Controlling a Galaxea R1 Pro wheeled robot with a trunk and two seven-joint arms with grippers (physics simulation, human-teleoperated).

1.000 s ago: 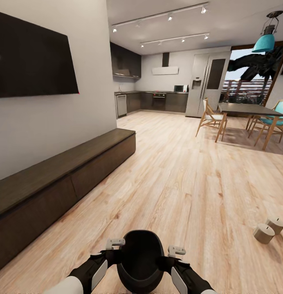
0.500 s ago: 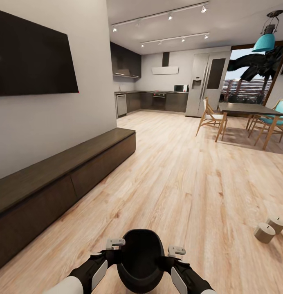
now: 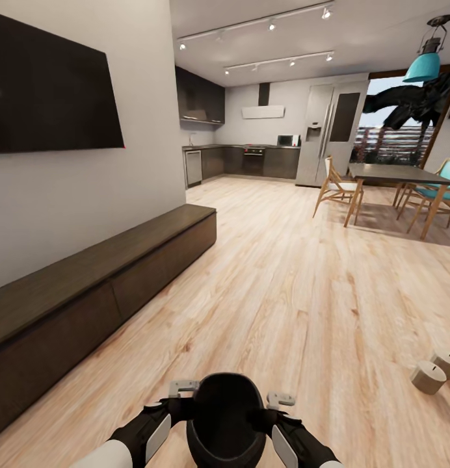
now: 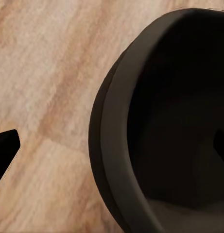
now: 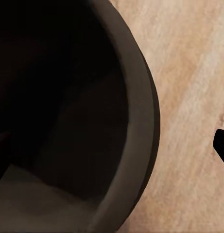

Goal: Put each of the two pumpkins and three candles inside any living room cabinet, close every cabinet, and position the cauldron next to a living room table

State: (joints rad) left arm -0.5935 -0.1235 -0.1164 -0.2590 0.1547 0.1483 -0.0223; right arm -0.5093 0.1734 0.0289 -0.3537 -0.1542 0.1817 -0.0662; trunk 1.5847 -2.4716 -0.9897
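Nearest the robot, the black cauldron (image 3: 225,419) stands between the two arms, on the wooden floor (image 3: 283,292). The left pincer (image 3: 184,389) is set on its rim at one side, one finger inside the bowl and one outside; the right pincer (image 3: 280,398) is set likewise on the opposite rim. Each is open around the rim, though contact itself cannot be made out.

Two candles (image 3: 436,370) are seen on the floor well off to the right. The long dark cabinet (image 3: 101,286) runs along the left wall under the black TV screen (image 3: 49,91), its fronts shut.

The step in hand is judged to be taking hold of the cauldron; the long dark cabinet is in sight as a low surface.
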